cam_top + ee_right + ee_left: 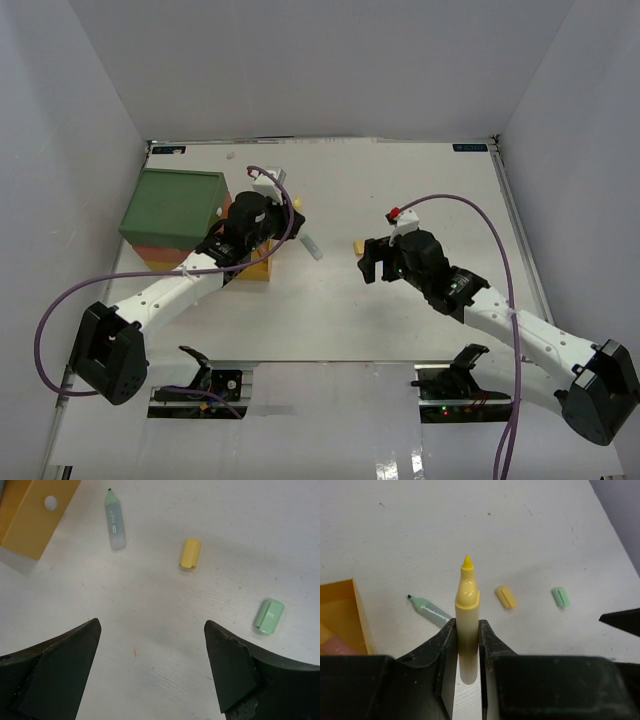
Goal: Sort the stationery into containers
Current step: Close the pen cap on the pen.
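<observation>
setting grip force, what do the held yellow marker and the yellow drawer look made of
Yellow marker: likely smooth plastic, slightly translucent, with a soft sheen on the barrel. Yellow drawer: probably opaque matte plastic, with flat even faces and no glare.

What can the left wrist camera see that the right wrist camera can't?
Only the left wrist view shows the yellow highlighter, uncapped, pinched in the left gripper. Only the right wrist view shows the right gripper wide open and empty. Both show the green highlighter, the yellow cap, the green cap and part of the yellow bin.
</observation>
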